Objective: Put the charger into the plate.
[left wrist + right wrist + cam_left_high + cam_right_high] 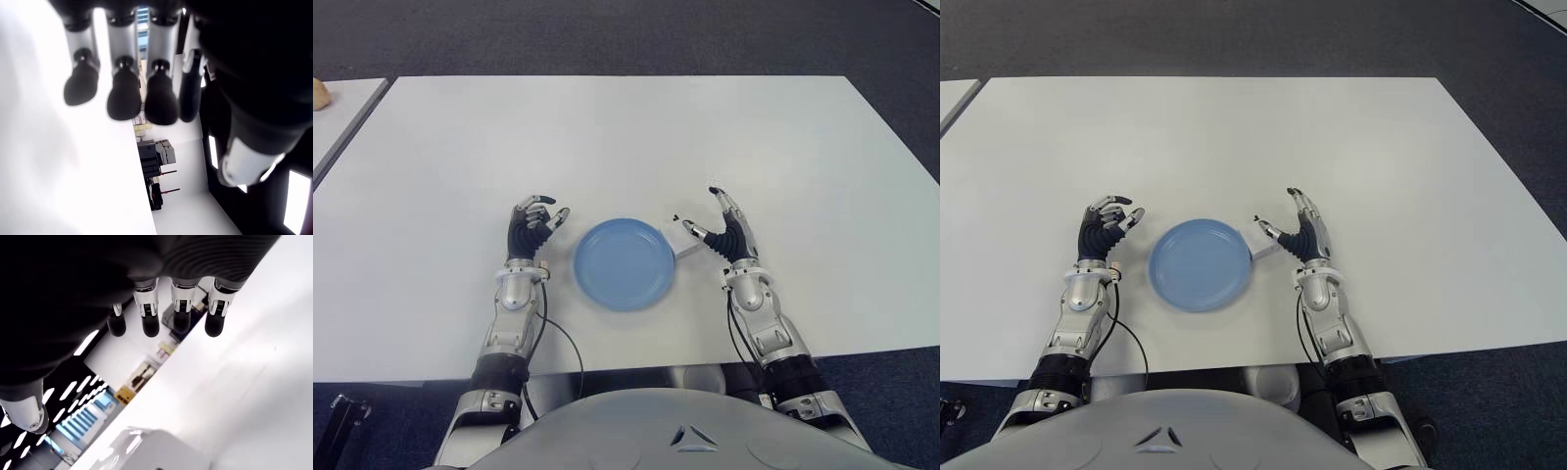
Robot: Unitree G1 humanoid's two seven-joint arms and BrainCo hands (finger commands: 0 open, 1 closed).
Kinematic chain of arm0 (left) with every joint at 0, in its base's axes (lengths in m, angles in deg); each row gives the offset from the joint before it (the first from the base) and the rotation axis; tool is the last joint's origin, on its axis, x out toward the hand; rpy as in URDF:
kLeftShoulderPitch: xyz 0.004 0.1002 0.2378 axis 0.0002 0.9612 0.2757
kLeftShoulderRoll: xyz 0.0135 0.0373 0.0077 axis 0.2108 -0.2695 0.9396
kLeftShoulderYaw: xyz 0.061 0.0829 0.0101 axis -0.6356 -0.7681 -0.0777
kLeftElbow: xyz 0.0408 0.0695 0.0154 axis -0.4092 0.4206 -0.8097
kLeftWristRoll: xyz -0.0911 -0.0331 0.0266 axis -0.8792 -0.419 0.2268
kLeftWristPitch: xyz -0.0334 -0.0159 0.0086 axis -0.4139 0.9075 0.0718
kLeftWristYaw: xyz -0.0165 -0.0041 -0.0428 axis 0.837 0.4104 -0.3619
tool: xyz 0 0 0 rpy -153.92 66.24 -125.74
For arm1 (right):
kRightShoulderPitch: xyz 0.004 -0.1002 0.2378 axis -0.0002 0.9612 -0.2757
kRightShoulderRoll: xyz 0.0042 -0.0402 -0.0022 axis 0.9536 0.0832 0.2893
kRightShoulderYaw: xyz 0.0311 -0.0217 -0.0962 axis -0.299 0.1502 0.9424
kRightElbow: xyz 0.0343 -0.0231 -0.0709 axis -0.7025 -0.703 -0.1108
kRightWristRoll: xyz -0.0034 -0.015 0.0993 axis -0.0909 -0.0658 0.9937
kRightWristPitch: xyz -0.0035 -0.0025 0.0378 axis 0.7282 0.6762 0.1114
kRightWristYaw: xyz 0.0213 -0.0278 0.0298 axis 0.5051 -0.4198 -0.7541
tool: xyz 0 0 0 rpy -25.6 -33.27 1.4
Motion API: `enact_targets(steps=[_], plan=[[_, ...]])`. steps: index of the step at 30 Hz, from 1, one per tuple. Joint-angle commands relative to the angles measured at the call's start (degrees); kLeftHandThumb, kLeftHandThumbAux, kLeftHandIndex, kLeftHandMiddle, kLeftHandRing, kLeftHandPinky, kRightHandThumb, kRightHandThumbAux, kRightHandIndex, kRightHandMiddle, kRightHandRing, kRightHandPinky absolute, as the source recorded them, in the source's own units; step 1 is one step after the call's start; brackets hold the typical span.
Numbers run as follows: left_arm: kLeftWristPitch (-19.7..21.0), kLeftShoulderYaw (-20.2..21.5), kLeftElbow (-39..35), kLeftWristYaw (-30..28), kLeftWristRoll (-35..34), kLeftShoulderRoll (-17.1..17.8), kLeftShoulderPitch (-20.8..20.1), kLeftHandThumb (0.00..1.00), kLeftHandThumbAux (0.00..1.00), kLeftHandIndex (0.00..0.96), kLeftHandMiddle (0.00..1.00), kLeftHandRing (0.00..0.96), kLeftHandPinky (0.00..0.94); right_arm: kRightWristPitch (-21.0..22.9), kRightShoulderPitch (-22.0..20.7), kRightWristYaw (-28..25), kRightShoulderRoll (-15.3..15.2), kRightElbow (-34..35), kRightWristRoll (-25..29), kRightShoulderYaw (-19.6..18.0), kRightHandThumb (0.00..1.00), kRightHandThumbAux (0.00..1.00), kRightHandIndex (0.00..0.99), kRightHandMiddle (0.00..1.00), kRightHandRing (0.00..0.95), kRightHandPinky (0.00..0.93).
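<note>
Charger (686,242) slantwise beside plate (625,263)

Four dark fingertips (150,326) of the right hand (98,279) hang spread above the white table (254,382). They grasp nothing.

This looks like an office or lab room. A plain white table (626,137) stands on dark grey carpet (607,39) of the commercial kind, with a second table (337,113) butted up at its left. Past the left hand, the wrist view catches a large printer (156,152) against a white wall and long ceiling lights (297,200).
</note>
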Motion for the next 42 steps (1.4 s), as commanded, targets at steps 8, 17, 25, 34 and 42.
enact_targets(steps=[8,17,25,34,42], plan=[[1.50,0.10,-0.60,-0.07,0.27,-0.22,0.97,0.705,0.721,0.437,0.775,0.760,0.756,1.53,-1.75,-3.33,0.85,-4.50,-0.17,1.65,0.271,0.417,0.000,0.000,0.000,0.000],[1.73,0.12,-0.84,0.09,0.55,-0.21,1.13,0.706,0.721,0.438,0.777,0.761,0.754,2.37,-2.67,-1.24,0.93,-6.87,-2.75,2.92,0.399,0.303,0.000,0.000,0.000,0.000],[1.92,0.15,-1.22,-0.02,0.29,-0.34,1.26,0.706,0.721,0.437,0.775,0.759,0.754,7.78,-2.45,-1.10,1.17,-5.60,-5.60,3.84,0.554,0.264,0.000,0.000,0.000,0.000],[1.70,0.10,-1.24,-0.01,0.32,-0.38,1.26,0.705,0.721,0.437,0.775,0.761,0.758,15.09,-3.74,2.35,-0.53,-5.93,-16.51,8.23,0.702,0.272,0.000,0.000,0.000,0.000],[1.03,0.18,-0.93,0.28,0.50,-0.38,1.12,0.705,0.721,0.437,0.783,0.769,0.764,18.65,-4.55,3.85,-1.56,-6.27,-22.12,11.06,0.758,0.305,0.000,0.000,0.000,0.000]])
